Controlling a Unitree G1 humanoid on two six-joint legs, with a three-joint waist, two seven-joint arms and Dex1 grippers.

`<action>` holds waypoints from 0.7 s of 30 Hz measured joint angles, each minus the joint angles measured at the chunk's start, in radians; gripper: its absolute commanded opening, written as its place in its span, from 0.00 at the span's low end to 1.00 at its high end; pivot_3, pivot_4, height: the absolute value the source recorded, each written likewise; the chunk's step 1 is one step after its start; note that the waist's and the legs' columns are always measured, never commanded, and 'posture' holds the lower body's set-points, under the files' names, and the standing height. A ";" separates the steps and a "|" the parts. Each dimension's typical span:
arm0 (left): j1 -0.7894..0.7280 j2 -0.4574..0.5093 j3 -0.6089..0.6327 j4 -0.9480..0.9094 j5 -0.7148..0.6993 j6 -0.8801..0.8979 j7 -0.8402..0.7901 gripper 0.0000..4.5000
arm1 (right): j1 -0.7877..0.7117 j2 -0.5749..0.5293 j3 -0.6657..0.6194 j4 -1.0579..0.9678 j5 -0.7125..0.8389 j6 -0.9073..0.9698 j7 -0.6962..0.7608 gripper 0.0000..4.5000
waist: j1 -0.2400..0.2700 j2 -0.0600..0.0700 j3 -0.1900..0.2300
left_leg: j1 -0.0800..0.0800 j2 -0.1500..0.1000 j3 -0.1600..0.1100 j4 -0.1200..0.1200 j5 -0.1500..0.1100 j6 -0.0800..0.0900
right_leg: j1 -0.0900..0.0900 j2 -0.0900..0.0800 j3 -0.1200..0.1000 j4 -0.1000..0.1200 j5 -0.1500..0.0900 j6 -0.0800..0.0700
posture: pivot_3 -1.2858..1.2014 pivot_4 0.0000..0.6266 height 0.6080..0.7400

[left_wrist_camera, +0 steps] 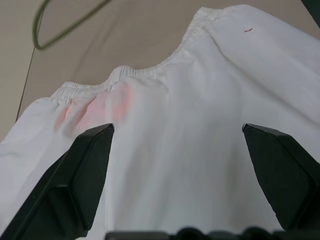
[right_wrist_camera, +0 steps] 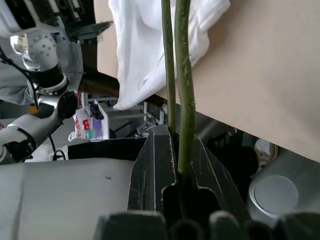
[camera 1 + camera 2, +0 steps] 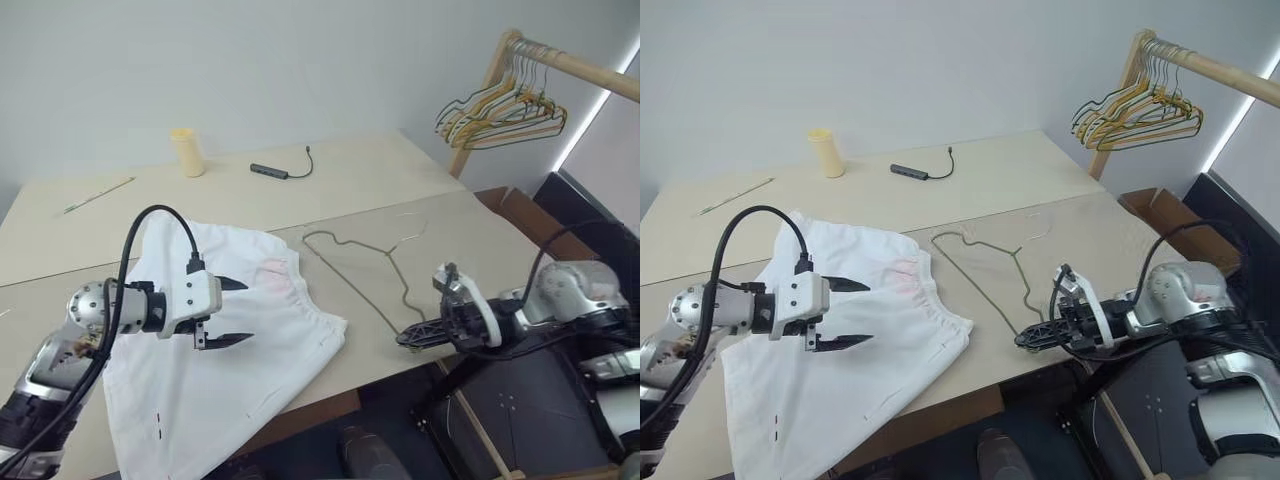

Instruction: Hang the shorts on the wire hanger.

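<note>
The right wrist view shows the right gripper (image 2: 176,172) clamped on the wire hanger (image 3: 365,270); in the eye views its hook lies toward twelve o'clock. The left gripper (image 3: 232,312) hovers spread over the shorts (image 3: 250,340), waistband toward three o'clock.

White shorts (image 3: 855,330) lie spread on the pale table (image 3: 1040,180), with the wire hanger (image 3: 985,265) flat beside their waistband. The left gripper (image 3: 845,313) hovers over the cloth, fingers spread. The right gripper (image 3: 1032,338) pinches the hanger's near end at the table edge.
</note>
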 measured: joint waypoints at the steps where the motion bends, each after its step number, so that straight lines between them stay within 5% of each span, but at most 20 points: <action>1: 0.004 0.001 0.001 -0.008 0.000 0.001 0.000 1.00 | -0.006 0.014 0.017 0.018 -0.021 -0.007 0.006 0.00 | 0.001 0.000 0.000 | 0.000 0.000 0.000 0.000 0.000 0.000 | 0.000 0.000 0.000 0.000 0.000 0.000 | 0.44 0.00 1.00; 21: 0.063 0.012 0.005 -0.033 0.017 0.010 0.002 1.00 | -0.047 0.024 0.217 0.082 -0.309 -0.216 0.330 0.00 | 0.028 0.000 0.000 | 0.000 0.000 -0.006 0.001 0.000 0.000 | 0.000 -0.001 -0.001 0.001 0.002 -0.003 | 0.45 0.00 1.00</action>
